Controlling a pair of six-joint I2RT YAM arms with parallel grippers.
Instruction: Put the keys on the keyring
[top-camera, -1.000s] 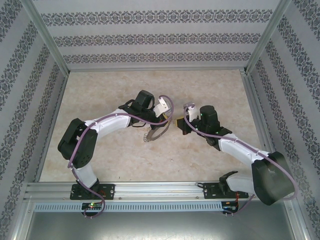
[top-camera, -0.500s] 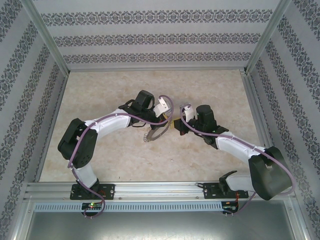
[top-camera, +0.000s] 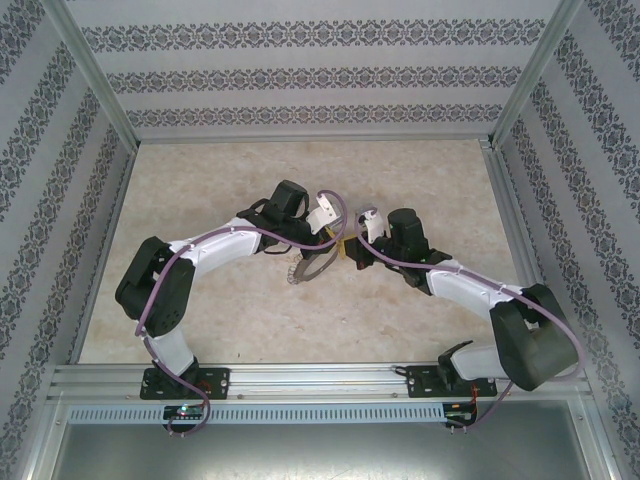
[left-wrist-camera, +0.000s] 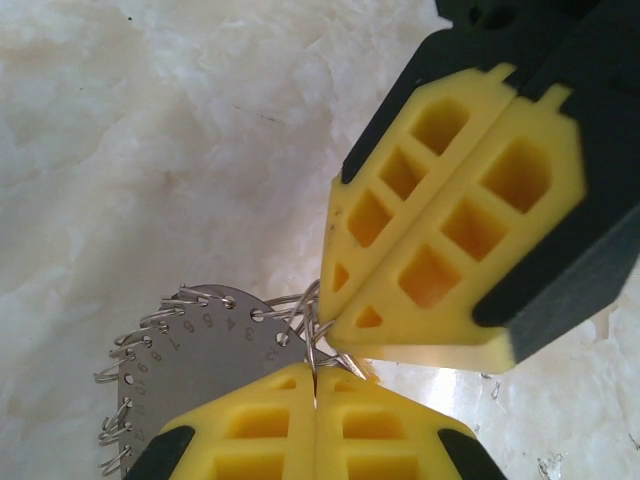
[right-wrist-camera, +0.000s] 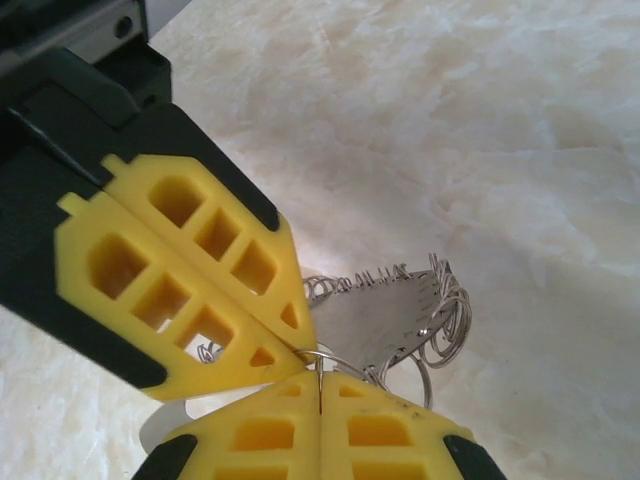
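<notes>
Your left gripper (left-wrist-camera: 315, 382) and right gripper (right-wrist-camera: 318, 380), tips touching, both pinch wire on the keyring (left-wrist-camera: 200, 332). It looks like threading. Next, slide slowly.

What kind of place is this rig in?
Looks like an enclosed benchtop robot cell, not a home: aluminium frame, wallpapered panel walls on three sides, marble-look tabletop.

We see a pale, marble-patterned tabletop (top-camera: 230, 310) across the middle of the overhead frame, enclosed at left, back and right by walls of grey-and-white ornamental wallpaper (top-camera: 300, 75). Aluminium frame posts (top-camera: 90, 75) slant through the upper left and upper right corners. Along the bottom edge lie an aluminium rail (top-camera: 320, 378), a slotted white cable duct (top-camera: 320, 412) and a grey metal shelf (top-camera: 320, 455).
</notes>
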